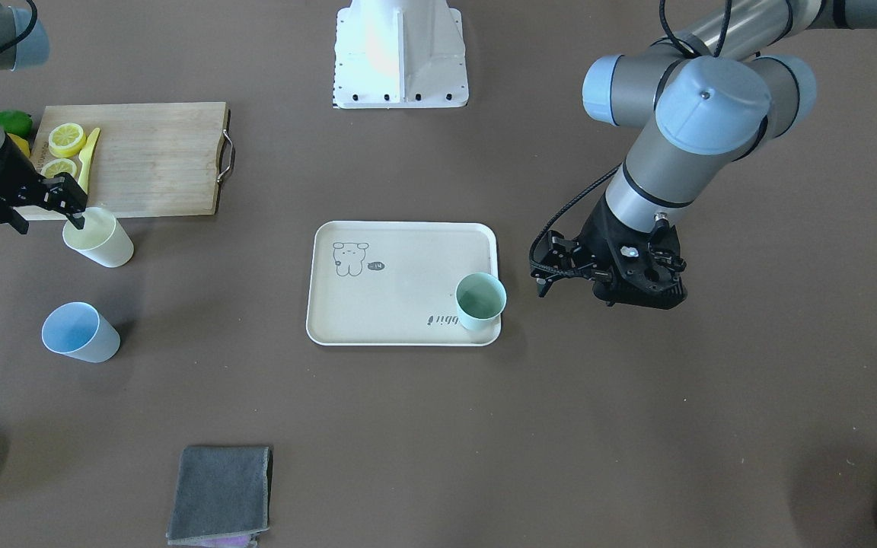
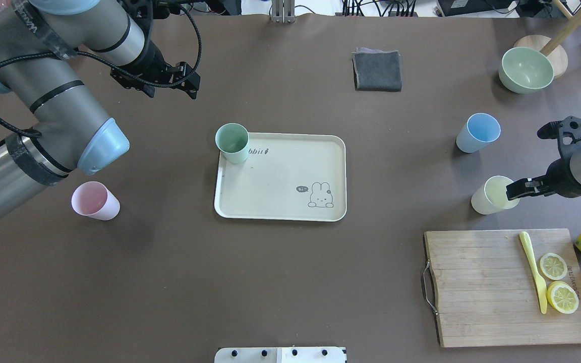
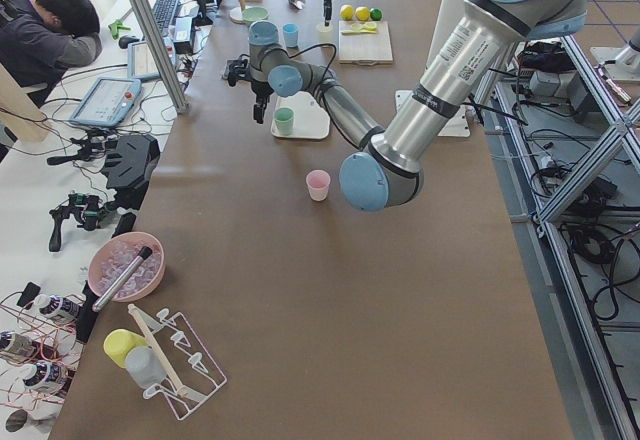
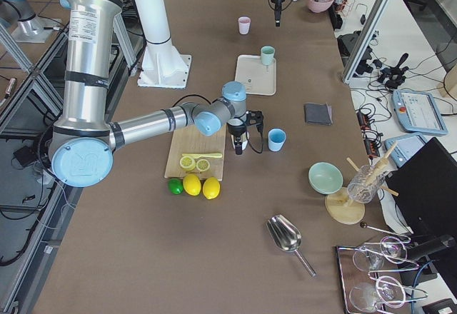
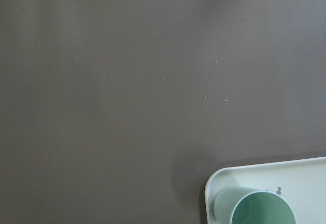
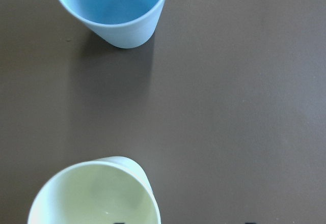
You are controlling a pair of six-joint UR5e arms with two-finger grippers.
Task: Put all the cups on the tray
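**R fingers astride yellow cup rim – 1 of 4 on tray**

Tally: green cup [image 1: 480, 301] stands upright on the tray [image 1: 408, 289], in the corner on my L side, away from my base. Other three are on the bare table, all upright, mouths up. Yellow cup [image 1: 100, 237] and blue cup [image 1: 79, 332] are out on my R side. Pink cup [image 2: 95, 200] is on my L side, nearer my base.

R gripper [image 1: 49, 224]: fingers spread wide, holding nothing yet. It's low over the yellow cup, just beside the cutting board [image 1: 149, 160]. One tip reads as over or inside the mouth, the other outside the wall on the side away from the tray, so the wall sits btwn them. R wrist cam agrees: rim at bottom of view, two dark tips at the frame edge, one either side of the wall. Can't tell if either tip touches.

L gripper [image 1: 543, 268]: fingers apart, empty, above bare table just past the green cup's corner of the tray.

Judgement: next is a rim pinch on yellow. Cup's long axis is vertical, so close across the wall, lift straight up, carry toward table ctr where the tray lies. R arm is nearer for yellow and blue; pink is L's job.

Risk: a one-wall pinch on a tapered cup may tilt it on lift.
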